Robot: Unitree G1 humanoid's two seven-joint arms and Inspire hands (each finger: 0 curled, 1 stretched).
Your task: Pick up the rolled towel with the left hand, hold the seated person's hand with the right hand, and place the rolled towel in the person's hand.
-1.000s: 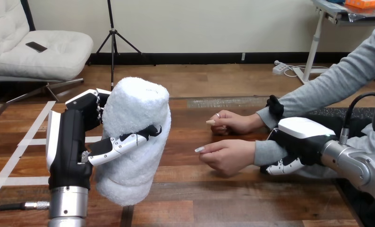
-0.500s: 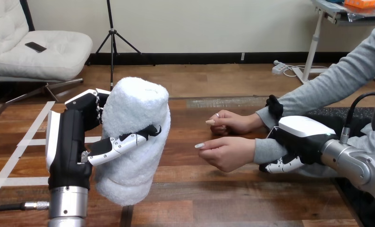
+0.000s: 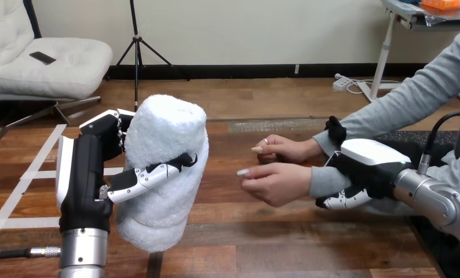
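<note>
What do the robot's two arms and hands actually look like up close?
The left forearm and right forearm are round tubes of silver metal. The left robot hand is black with a long white shell along one side and a jointed black-and-white thumb. The right robot hand is black too, capped by a smooth white shell.

No writing, label or number can be read on the rolled towel (image 3: 164, 133) or the wooden table (image 3: 262, 237).

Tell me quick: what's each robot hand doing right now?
Left hand: closed around the white fluffy rolled towel.
Right hand: closed around the person's grey-sleeved forearm.
</note>
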